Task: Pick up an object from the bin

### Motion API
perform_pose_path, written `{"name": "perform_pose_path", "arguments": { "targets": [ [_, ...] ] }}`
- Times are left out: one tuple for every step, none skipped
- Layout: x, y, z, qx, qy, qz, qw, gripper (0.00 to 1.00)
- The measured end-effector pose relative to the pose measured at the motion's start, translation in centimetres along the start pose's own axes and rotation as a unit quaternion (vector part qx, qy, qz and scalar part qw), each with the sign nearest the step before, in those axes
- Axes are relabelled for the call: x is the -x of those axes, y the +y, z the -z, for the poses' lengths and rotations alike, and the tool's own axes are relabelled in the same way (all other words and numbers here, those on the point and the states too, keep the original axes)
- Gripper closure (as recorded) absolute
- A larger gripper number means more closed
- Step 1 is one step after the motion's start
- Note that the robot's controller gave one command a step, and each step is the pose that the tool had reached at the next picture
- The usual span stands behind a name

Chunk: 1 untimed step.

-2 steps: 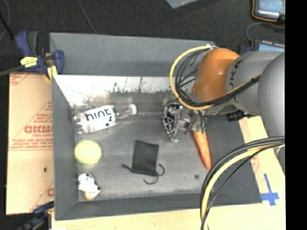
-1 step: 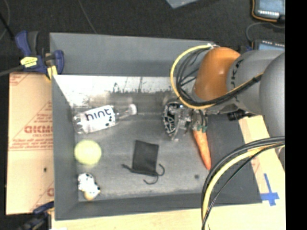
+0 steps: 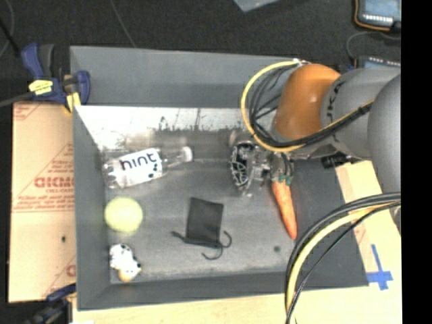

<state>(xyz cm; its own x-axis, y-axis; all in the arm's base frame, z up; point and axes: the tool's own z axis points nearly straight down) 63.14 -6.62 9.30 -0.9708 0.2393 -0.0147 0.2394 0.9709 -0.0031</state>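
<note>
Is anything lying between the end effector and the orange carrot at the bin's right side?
Nothing visible does. The end effector sits right beside the upper end of the carrot. The black pouch and the clear bottle lie off to its left, out of the way.

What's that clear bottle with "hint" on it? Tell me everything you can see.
The bottle looks like clear plastic, with a white label bearing the dark word "hint" and some dots. It lies on its side on the floor of the bin, at the left near the back wall, slightly tilted, its pale neck end pointing right. Whether it holds liquid I cannot tell. Nothing else touches it: the yellow-green ball and the tool are apart from it.
</note>
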Motion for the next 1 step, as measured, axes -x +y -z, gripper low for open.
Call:
{"name": "perform_pose_path", "arguments": {
  "targets": [
    [0.10,-0.01,0.58,0.000,-0.0019,0.000,1.0000,1.00]
  ]
}}
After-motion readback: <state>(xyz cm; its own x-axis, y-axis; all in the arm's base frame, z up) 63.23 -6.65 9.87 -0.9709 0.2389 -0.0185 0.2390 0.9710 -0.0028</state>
